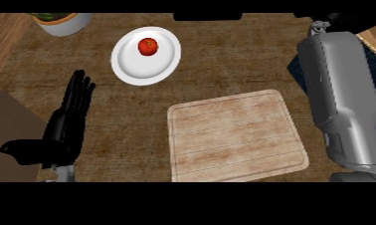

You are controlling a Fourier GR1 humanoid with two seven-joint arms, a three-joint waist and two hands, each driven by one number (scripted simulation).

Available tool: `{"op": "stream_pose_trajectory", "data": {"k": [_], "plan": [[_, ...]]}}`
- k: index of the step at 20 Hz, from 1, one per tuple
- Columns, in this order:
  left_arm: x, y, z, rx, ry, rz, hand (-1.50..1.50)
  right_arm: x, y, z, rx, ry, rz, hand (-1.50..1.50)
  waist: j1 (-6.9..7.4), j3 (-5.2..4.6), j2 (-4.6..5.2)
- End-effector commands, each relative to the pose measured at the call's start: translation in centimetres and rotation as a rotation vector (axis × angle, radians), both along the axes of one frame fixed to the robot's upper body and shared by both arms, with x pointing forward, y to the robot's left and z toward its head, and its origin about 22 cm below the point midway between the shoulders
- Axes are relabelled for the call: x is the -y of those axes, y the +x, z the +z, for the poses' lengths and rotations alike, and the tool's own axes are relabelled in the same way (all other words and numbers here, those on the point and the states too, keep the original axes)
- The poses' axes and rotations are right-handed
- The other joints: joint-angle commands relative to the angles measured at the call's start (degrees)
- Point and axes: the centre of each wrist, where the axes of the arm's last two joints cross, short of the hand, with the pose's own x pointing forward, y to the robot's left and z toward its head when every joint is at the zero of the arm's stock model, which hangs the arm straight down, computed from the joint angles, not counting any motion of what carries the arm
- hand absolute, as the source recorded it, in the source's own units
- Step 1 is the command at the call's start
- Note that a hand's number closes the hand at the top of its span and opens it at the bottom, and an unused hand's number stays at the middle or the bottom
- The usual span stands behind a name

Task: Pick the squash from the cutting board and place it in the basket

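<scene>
Left hand (66, 124) is seen open over the worktop (220, 74), fingers straight. Right hand's (341, 20) state can't be told.

Worktop (235, 59): brown, mottled, wood-grain finish, fills nearly the whole view. Upper left corner: strip of lighter wood grain (9, 37) just past the worktop's edge; can't tell if it's floor or panel. Lower left: flat dark brown area (13, 114) beyond the edge, no detail readable. Top edge, centre: black block (208, 16), cut off by the view, can't identify. White plant pot (64, 24) stands at top left, partly cropped. Light is even, shadows soft.
</scene>
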Motion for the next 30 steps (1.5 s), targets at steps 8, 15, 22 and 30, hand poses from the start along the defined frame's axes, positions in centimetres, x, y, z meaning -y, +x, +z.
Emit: {"op": "stream_pose_trajectory", "data": {"k": [8, 15, 22, 30], "plan": [[2.0, 0.6, 1.7, 0.02, 0.005, -0.026, 0.0, 4.0, -4.7, -3.1, -0.127, 0.117, -0.146, 1.5, 0.83, 0.04, 0.31], [0.7, 1.9, -0.1, 0.018, -0.004, -0.01, 0.0, 6.3, -7.8, -6.3, -0.079, 0.14, -0.16, 1.5, 1.07, 0.03, 0.61], [1.2, 0.9, 0.7, 0.027, -0.015, -0.037, 0.0, 7.7, -7.6, -6.5, -0.043, 0.192, -0.208, 1.5, 1.67, 0.04, 0.67], [0.2, 1.5, 0.1, 0.016, -0.005, -0.04, 0.0, 9.7, -11.7, -10.8, -0.071, 0.22, -0.208, -1.5, 1.31, 0.04, 0.64]]}}
